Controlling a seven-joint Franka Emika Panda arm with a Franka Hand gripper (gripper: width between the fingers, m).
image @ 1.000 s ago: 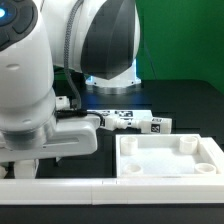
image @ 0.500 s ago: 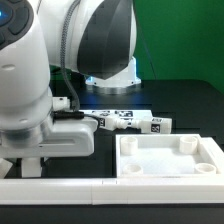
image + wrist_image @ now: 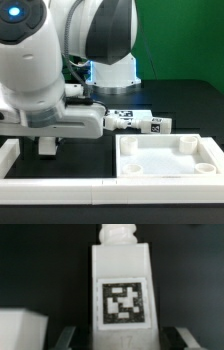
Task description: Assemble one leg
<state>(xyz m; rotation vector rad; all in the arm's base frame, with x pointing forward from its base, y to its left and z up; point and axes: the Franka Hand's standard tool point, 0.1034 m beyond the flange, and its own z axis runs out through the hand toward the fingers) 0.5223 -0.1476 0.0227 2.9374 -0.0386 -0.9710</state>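
In the wrist view a white leg point(image 3: 121, 286) with a black-and-white tag on its face lies lengthwise between my gripper point(image 3: 124, 339). Its threaded end points away from the camera. The two fingers point(image 3: 68, 338) stand on either side of it, closed on the leg, so the gripper is holding it. In the exterior view the gripper point(image 3: 47, 146) hangs at the exterior view's left, above the table, and the leg's white end shows below the hand. Two more tagged legs point(image 3: 125, 121) point(image 3: 158, 125) lie in a row at the middle.
The large white square panel with raised rim point(image 3: 170, 160) lies at the exterior view's right front. The long white border rail point(image 3: 60, 190) runs along the front, and a white corner point(image 3: 20, 331) shows beside the leg. The marker board point(image 3: 118, 102) lies by the robot base.
In the exterior view the arm and hand have risen and shifted a little to the exterior view's right. The dark fingers now show below the hand. The other legs and the panel have not moved.
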